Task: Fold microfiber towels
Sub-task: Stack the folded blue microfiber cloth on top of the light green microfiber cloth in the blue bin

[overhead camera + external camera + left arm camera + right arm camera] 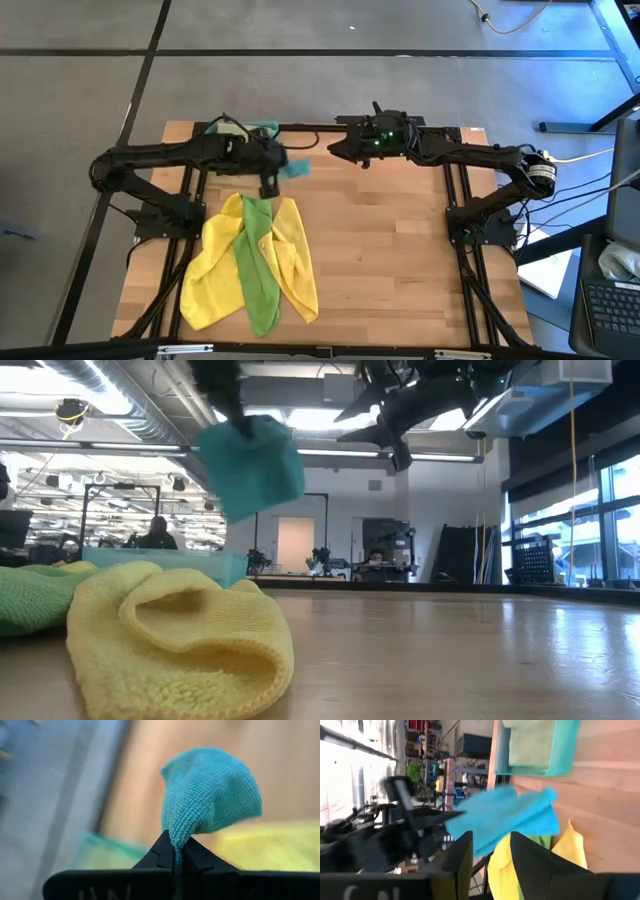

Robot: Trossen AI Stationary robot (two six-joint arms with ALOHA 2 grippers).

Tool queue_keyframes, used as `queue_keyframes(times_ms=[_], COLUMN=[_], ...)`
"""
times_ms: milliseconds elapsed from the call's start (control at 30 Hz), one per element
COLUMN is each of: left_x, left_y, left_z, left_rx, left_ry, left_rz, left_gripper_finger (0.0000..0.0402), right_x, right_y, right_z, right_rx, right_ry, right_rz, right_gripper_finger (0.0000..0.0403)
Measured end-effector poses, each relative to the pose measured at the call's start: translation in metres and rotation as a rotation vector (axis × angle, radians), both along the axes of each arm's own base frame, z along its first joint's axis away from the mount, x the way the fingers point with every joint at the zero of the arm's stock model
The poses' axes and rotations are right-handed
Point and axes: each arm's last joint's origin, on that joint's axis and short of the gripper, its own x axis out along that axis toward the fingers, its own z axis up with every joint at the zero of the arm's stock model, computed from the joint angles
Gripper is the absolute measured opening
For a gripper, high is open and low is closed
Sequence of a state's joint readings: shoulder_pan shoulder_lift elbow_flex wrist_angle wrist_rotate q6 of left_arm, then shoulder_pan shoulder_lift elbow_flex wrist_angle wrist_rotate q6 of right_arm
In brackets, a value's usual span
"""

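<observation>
The soft teal microfiber towel (210, 790) hangs in the air above the far left part of the wooden table (400, 260), pinched at one bunched corner by the left gripper (176, 851), whose two dark fingers are pressed together on the cloth. The left wrist view shows this pinch plainly; the high view shows only a blurred teal patch (297, 168) beside the left gripper (270, 185), and the low view shows the towel (250, 465) dangling well clear of the tabletop.

The right gripper (335, 148) hovers near the far edge, just beside the towel but apart from it. In the right wrist view its fingers (462, 857) stand spread with nothing between them, the teal towel (507, 817) floating beyond.

On the table's left half lie two limp yellow towels (290, 255) with a bright green towel (257, 260) draped between them. The low view puts a yellow one (170, 640) close in front, blocking much of the table behind. A translucent teal rectangular tray (560, 750) sits at the far left corner, holding a pale olive-green cloth (530, 742), seen best from the right wrist.
</observation>
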State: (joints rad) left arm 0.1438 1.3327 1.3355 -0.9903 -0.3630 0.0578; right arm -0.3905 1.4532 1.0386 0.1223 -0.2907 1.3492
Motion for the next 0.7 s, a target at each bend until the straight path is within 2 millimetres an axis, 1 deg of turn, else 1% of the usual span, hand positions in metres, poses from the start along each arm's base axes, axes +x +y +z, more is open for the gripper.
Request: queue_keyframes(times_ms=[133, 233, 300, 467, 700], left_x=[-0.017, -0.026, -0.03, -0.043, -0.071], left_y=[-0.004, -0.001, 0.005, 0.031, 0.081], left_z=[-0.013, -0.027, -0.036, -0.052, -0.053], left_rx=[-0.22, -0.303, -0.333, -0.36, -0.348], left_ry=[0.175, 0.29, 0.333, 0.403, 0.422], left_rz=[-0.025, -0.072, -0.099, -0.142, -0.116], left_gripper_finger=[0.0, 0.0, 0.0, 0.0, 0.0], right_x=[-0.002, -0.002, -0.002, -0.002, -0.002], right_y=[-0.003, -0.004, -0.004, -0.004, -0.003], right_z=[0.0, 0.0, 0.0, 0.0, 0.0], right_rx=[-0.016, -0.046, -0.054, -0.048, -0.048], right_ry=[-0.001, 0.0, 0.0, -0.003, -0.007], right_rz=[0.03, 0.049, 0.052, 0.074, 0.102], right_gripper_finger=[0.0137, 0.0137, 0.0138, 0.0138, 0.0138])
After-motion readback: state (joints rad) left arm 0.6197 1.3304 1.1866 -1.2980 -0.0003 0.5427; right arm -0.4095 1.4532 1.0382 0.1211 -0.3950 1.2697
